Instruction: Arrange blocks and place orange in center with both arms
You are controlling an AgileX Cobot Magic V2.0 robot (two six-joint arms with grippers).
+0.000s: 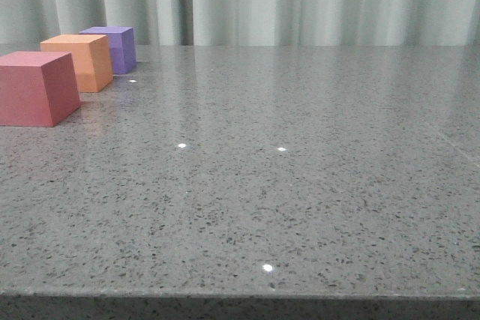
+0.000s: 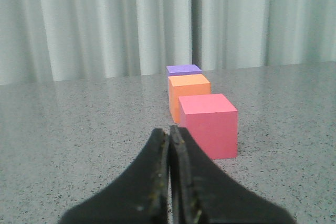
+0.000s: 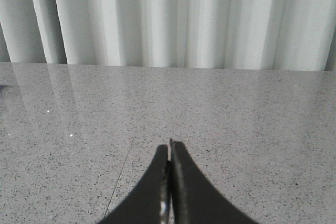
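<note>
Both claws, the left claw (image 2: pixel 169 136) and the right claw (image 3: pixel 169 149), are clenched and hold nothing, while the orange block (image 1: pixel 79 61) stands between the pink block (image 1: pixel 37 88) and the purple block (image 1: pixel 114 47) on the far left of the table (image 1: pixel 285 185).

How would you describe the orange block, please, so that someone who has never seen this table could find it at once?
Look to the far left part of the grey speckled table, where three cubes stand in a row running back toward the pale curtain. The orange block is the middle one. The red-pink cube stands nearer the front edge and the purple cube stands behind it, nearest the curtain.
</note>
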